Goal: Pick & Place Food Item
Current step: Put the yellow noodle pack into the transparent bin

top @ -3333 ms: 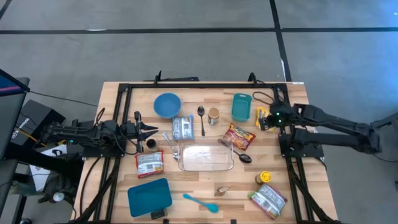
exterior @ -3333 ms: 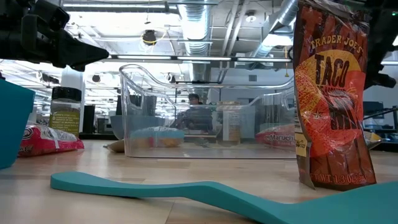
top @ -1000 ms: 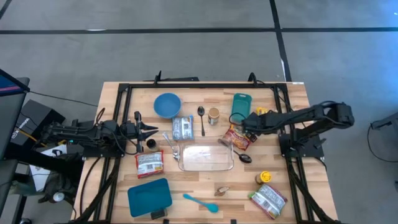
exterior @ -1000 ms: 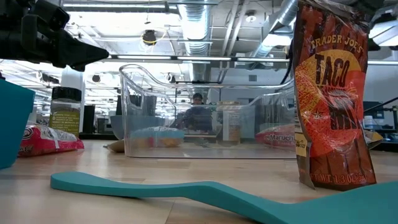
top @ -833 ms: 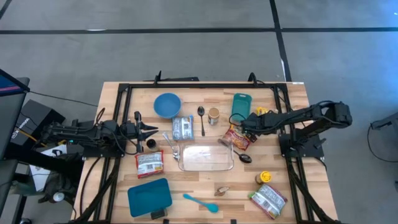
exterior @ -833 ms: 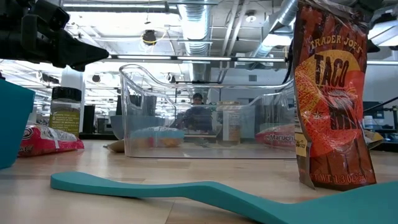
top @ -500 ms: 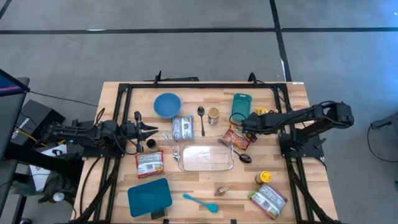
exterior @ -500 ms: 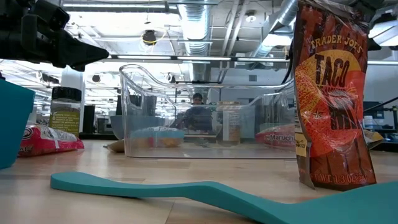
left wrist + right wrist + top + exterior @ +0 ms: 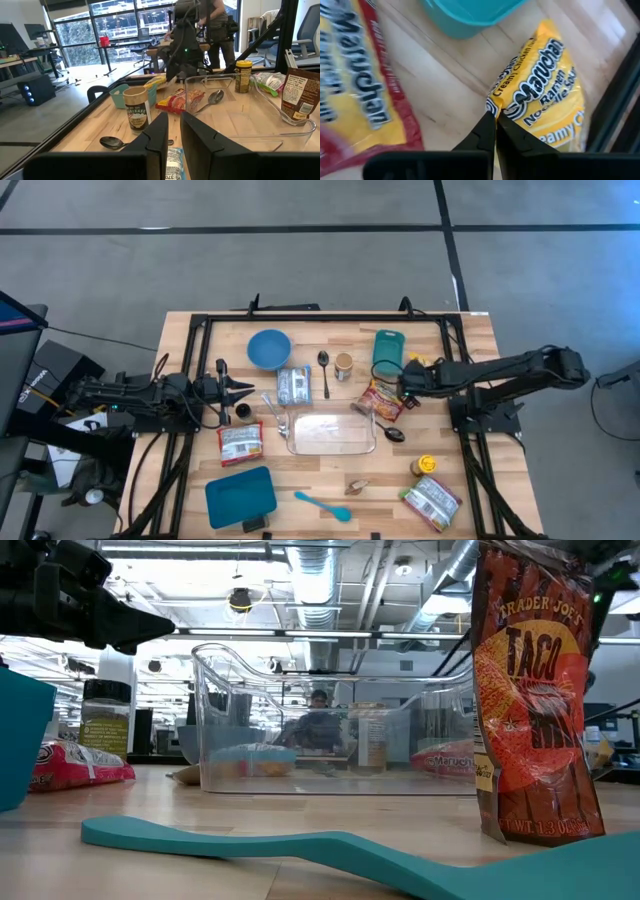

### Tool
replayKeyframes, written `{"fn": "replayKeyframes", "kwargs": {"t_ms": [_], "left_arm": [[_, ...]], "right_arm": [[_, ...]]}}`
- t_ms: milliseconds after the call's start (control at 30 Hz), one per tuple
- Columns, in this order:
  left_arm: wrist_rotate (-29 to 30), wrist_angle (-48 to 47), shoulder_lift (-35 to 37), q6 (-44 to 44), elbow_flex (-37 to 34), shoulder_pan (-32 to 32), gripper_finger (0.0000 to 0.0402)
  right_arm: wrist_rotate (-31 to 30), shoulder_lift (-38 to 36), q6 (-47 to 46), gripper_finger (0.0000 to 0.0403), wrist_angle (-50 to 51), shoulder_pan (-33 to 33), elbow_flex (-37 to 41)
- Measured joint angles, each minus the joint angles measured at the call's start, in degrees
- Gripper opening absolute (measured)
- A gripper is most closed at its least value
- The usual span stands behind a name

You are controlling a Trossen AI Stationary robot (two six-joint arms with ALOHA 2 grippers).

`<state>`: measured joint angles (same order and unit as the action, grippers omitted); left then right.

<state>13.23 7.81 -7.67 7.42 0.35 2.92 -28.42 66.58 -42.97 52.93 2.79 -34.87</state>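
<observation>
A: Right side of the table (image 9: 300,476), right gripper (image 9: 495,118) hangs low by the teal tub (image 9: 470,12), fingers pressed together. Do we log a grasp?

B: We can't. From the wrist the closed tips sit over the corner of the yellow ramen pack (image 9: 542,107), and we see nothing clearly pinched between them. Touching or just above it, we can't tell.

A: And the red ramen pack (image 9: 385,402)?

B: Flat on the wood between the tub and the clear dish (image 9: 330,434). From above, the gripper shows at its far edge. The yellow pack lies just beside it, mostly under the arm in the top view.

A: So which one is the food item?

B: We can't say from this; the tips point at yellow.

A: Handling notes?

B: We judge both packs light, with a slick, crinkly wrapper over a brittle noodle block. We'd pinch a sealed end flap or a corner, not squeeze the middle, since the block could crack. A thin flap can slip, so we'd lift slowly.

A: Left gripper (image 9: 173,131)?

B: Parked on the left side near the spoon (image 9: 112,143), thin slit between its fingers, nothing in it.

A: Low view?

B: No help. The taco bag (image 9: 530,700) blocks that side.
</observation>
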Motion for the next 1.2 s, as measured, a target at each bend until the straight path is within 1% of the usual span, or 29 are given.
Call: {"fn": "replayKeyframes", "kwargs": {"t_ms": [133, 400, 700, 1033, 1100, 1200], "left_arm": [[0.0, 0.0, 0.0, 0.0, 0.0, 0.0, 0.0044], [0.0, 0.0, 0.0, 0.0, 0.0, 0.0, 0.0044], [0.0, 0.0, 0.0, 0.0, 0.0, 0.0, 0.0044], [0.0, 0.0, 0.0, 0.0, 0.0, 0.0, 0.0044], [0.0, 0.0, 0.0, 0.0, 0.0, 0.0, 0.0044], [0.0, 0.0, 0.0, 0.0, 0.0, 0.0, 0.0044]], "right_arm": [[0.0, -3.7, -2.1, 0.0001, 3.6, -2.6, -3.4], [-0.4, -8.6, -2.1, 0.0, 5.5, -6.2, -12.0], [-5.9, -9.7, -1.9, 0.0, 8.7, -10.9, -21.5], [-10.5, -9.6, -1.5, 0.0, 7.4, -17.7, -28.4], [-10.6, -9.6, -0.6, 0.0, 5.5, -19.0, -28.8], [-10.5, -9.6, 2.6, 0.0, 0.0, -21.0, -28.8]]}}
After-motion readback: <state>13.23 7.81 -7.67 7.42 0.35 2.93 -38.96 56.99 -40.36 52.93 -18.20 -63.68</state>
